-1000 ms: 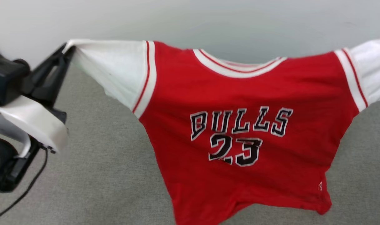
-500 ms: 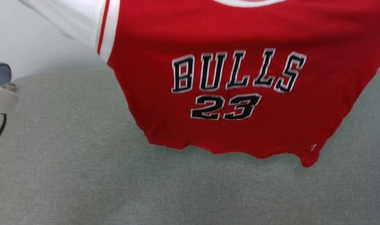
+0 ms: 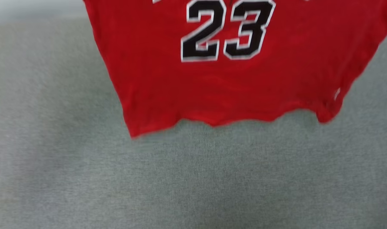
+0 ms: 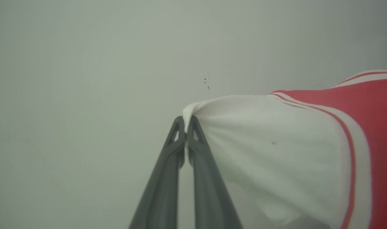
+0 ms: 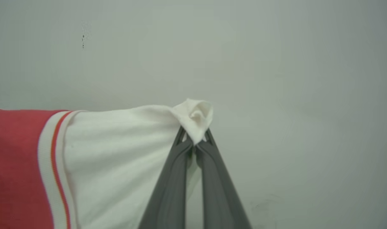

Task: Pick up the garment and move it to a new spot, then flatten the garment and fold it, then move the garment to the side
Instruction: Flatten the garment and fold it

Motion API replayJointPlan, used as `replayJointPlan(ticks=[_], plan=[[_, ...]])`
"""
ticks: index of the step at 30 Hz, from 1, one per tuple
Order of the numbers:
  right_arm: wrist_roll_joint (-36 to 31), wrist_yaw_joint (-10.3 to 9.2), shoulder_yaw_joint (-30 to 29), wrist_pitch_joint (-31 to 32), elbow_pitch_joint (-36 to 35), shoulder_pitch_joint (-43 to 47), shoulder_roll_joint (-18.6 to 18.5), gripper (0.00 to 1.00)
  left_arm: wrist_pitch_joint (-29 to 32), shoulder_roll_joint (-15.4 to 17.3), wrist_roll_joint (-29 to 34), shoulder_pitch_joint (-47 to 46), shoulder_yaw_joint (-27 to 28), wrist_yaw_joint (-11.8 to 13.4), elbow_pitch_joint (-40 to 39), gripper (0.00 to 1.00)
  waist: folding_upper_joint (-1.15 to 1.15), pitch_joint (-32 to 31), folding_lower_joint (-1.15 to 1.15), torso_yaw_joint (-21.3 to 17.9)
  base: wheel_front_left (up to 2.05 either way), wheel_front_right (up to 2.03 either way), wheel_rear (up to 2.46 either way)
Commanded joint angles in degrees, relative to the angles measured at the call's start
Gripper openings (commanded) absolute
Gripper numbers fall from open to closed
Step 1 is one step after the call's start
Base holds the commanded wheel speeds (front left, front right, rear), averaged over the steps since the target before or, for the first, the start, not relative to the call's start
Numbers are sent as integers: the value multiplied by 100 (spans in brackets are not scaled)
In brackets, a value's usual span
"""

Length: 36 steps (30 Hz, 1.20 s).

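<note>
The garment [image 3: 231,82], a red jersey with a black white-outlined 23, hangs in the air at the top of the head view; its wavy hem floats above the grey surface [image 3: 193,178]. In the left wrist view my left gripper [image 4: 186,122] is shut on the tip of a white sleeve [image 4: 269,152], the cloth stretching away to the right into red. My right gripper [image 5: 195,140] is shut on the tip of the other white sleeve [image 5: 123,159], with a tuft of cloth bunched above its fingertips. The collar and lettering are out of the head view.
A grey fabric-like surface spreads under the hanging hem. A plain pale wall [image 4: 85,79] stands behind both grippers. A strip of that wall shows at the head view's top left [image 3: 34,8].
The head view has tilted downward, so the jersey has slid up the picture and the arms have left it. The hem now hangs freer above the surface. Both grips are unchanged.
</note>
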Motion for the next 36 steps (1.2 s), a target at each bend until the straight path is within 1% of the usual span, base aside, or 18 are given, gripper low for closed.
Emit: replayJointPlan(ticks=[1, 2, 3, 4, 7, 13, 18, 22, 24, 28, 30, 33, 36], plan=[[-107, -4, 84, -68, 113, -201, 52, 0, 30, -107, 78, -210, -55, -34, 97, 0, 0, 548, 0, -67, 0, 0, 0], [-258, -6, 238, -197, 427, -682, 120, 0, 124, -303, 214, -754, -145, -148, 391, 0, 0, 820, 0, -64, 0, 0, 0], [-335, -6, 292, -280, 598, -910, 193, 0, 123, -415, 303, -1028, -182, -183, 591, 0, 0, 930, 0, -64, 0, 0, 0], [-335, -6, 292, -280, 598, -910, 193, 0, 123, -415, 303, -1028, -182, -183, 591, 0, 0, 930, 0, -64, 0, 0, 0], [-591, -5, 369, -459, 1054, -1600, 391, 0, 63, -717, 506, -1793, -253, -325, 1203, 0, 0, 1268, 0, -68, 0, 0, 0], [-1111, -5, 377, -925, 1987, -2722, 681, 0, -476, -1307, 855, -3008, -310, -446, 2388, 0, 0, 1767, 0, 17, 0, 0, 0], [-1507, -5, 398, -1331, 2686, -3223, 897, 0, -973, -1657, 996, -3541, -360, -539, 3234, 0, 0, 2025, 0, 92, 0, 0, 0], [-1669, -5, 348, -1616, 3133, -3265, 1121, 0, -1294, -1862, 946, -3500, -410, -659, 3779, 0, 0, 2142, 0, 170, 0, 0, 0], [-1776, -5, 432, -1708, 3280, -3148, 1134, 0, -1411, -1963, 901, -3347, -452, -757, 4008, 0, 0, 2186, 0, 208, 0, 0, 0], [-1749, -5, 420, -1834, 3516, -2803, 1218, 0, -1595, -2123, 942, -2989, -703, -910, 4291, 0, 0, 2177, 0, 311, 0, 0, 0], [-1707, -5, 456, -1876, 3588, -2530, 1225, 0, -1690, -2191, 928, -2698, -793, -945, 4359, 0, 0, 2099, 0, 357, 0, 0, 0], [-1602, -5, 519, -1953, 3689, -1908, 1244, 0, -1816, -2348, 879, -2004, -967, -1007, 4445, 0, 0, 1851, 0, 392, 0, 0, 0], [-1467, -5, 653, -1970, 3697, -1195, 1226, 0, -1884, -2398, 856, -1310, -1124, -1028, 4442, 0, 0, 1529, 0, 409, 0, 0, 0]])
